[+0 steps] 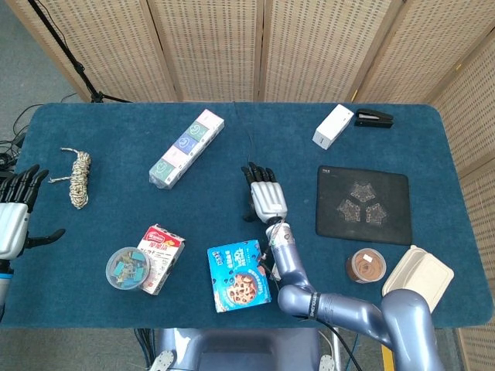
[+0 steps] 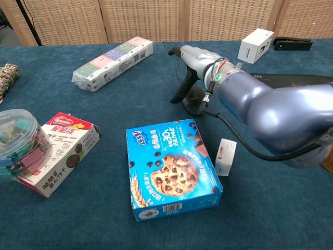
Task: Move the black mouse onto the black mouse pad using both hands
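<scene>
Over the black mouse point(image 2: 193, 100), the right hand point(image 1: 264, 198) is held with fingers spread; nothing is gripped. Far left, the left hand point(image 1: 13, 216) is held open. The black mouse pad point(image 1: 362, 204) is seen well apart.

The right hand point(image 1: 265, 198) lies over the black mouse point(image 2: 191, 102), hiding it from the head view; in the chest view only the mouse's near side shows past the thumb and wrist, so whether the fingers touch it cannot be told. Right of the mouse, the black mouse pad point(image 2: 291, 79) is mostly covered by the right forearm in the chest view. The left hand point(image 1: 14, 220) is cut by the picture's left edge. Left of the mouse, the rope coil point(image 2: 6, 77) and clip jar point(image 2: 18, 136) are cropped.
</scene>
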`<state>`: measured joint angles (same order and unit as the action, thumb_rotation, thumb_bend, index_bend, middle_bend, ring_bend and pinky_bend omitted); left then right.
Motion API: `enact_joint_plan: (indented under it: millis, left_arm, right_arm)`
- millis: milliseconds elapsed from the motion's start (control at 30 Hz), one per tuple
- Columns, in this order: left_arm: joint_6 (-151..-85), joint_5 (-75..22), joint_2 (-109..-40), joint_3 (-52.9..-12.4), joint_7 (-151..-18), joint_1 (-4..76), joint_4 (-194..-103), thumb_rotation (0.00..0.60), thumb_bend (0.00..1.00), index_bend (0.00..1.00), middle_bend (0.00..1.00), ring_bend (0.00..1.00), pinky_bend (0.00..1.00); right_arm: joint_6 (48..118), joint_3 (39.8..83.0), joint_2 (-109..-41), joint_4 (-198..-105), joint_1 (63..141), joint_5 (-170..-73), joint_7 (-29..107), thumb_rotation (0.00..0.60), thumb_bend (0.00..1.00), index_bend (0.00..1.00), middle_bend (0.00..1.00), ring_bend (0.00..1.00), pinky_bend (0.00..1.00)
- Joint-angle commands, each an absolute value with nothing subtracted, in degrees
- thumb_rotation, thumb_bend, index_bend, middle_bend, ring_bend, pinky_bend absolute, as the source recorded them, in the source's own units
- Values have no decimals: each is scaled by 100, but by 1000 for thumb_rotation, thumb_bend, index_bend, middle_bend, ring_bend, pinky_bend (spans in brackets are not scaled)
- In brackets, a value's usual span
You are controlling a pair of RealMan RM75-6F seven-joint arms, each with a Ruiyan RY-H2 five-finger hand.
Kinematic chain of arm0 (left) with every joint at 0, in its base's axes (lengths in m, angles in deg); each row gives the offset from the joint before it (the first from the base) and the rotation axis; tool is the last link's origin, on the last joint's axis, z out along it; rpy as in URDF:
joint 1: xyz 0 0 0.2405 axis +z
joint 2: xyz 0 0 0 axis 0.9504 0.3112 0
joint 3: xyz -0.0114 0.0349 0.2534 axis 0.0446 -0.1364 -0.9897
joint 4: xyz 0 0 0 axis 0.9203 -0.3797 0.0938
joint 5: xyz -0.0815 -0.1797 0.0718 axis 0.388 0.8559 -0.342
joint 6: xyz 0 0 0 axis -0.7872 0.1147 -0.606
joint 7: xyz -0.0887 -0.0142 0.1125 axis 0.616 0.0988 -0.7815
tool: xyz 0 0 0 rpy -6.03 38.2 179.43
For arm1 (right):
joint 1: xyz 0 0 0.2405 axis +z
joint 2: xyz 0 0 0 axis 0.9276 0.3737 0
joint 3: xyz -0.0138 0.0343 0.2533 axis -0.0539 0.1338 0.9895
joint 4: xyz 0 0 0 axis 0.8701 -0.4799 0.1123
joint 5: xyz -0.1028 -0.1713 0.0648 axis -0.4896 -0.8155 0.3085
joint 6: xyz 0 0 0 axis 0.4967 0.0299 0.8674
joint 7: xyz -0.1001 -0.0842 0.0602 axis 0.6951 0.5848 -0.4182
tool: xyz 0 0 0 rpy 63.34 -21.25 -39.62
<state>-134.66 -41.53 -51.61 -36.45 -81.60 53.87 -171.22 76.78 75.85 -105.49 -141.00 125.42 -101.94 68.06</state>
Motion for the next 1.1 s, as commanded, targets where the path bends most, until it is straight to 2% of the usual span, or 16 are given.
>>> enact_joint_plan:
  millis: [33,500,800,1100]
  left_arm:
    - [-13441,-4142,-5156,-3603,-8130,5404,-17116,600,24,0,0,0,0]
    - [-13314,-4276,-5120,-3525,-7990,5470,-17108,600,23,0,0,0,0]
    - [-13286,-4322,-5131,-3486,-8047,5508,-17131,600,23,0,0,0,0]
    - [-13247,-4360,-5139,-3455,-8102,5534,-17145,600,23,0,0,0,0]
  right_arm:
    - [7554,7613,-10743,-13802,12645,-10184,6750,600,0,0,0,0,0]
    - [7414,7658,-11162,-12768,12699,-10259,6625,600,0,0,0,0,0]
    - [7642,7605,-10952,-12718,12442,-10310,6879,600,0,0,0,0,0]
    - [7707,7722,-10544,-13136,12075,-10161,6892,600,0,0,0,0,0]
